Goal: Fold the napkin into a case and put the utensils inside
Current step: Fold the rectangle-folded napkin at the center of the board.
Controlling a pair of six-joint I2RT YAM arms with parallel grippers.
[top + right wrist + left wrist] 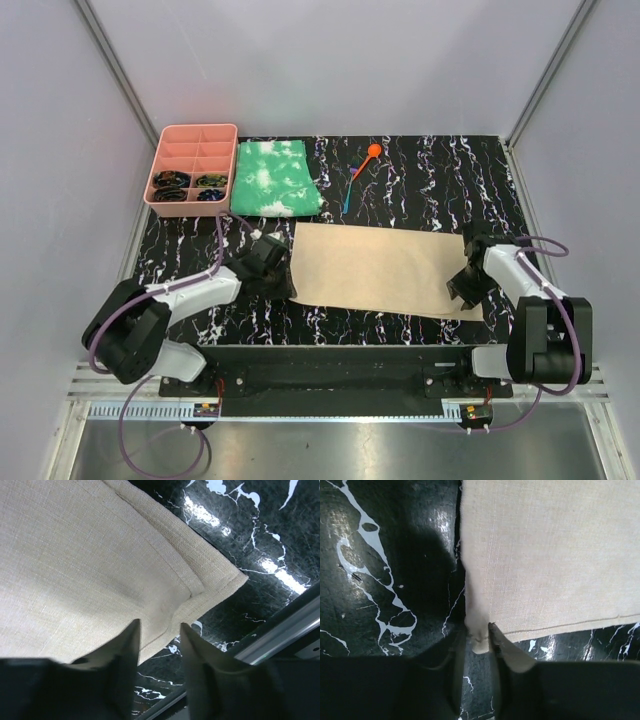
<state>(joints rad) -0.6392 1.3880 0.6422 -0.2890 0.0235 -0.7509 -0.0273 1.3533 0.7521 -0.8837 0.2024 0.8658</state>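
Where the napkin (pixel 385 270) lies: flat on the black marbled table (pixel 420 165), mid-table, long side running left to right, between the two claws.
Material: tan woven cloth with a stitched hem; judged light and limp, with no stiffness of its own, so it should sag and drape if lifted from one point.
Layers: at the right near corner one hemmed edge sits a little inside another, so it reads as doubled over; not certain for the whole piece.
Surface beneath: glossy; the cloth may slide if pushed rather than pinched.
Left gripper (pixel 477 632): at the napkin's left near corner, jaws narrowly apart, the corner tip lying between them, not clamped as far as the wrist view shows.
Right gripper (pixel 159 625): over the near edge just inside the right corner, jaws apart, cloth below the gap, nothing pinched.
Where to take hold: the hemmed corners, thickest and least likely to slip; both together, so the edge travels straight; every layer in the pinch, or the fold may open.
Utensils: orange spoon (pixel 372 153) and blue utensil (pixel 347 195), just beyond the napkin's far edge, outside it; whether they touch each other cannot be told. Thin plastic, judged light and slippery, lying low on the table.
Also present: green-and-white cloth (pixel 273 178); pink tray (pixel 197 128), far left.
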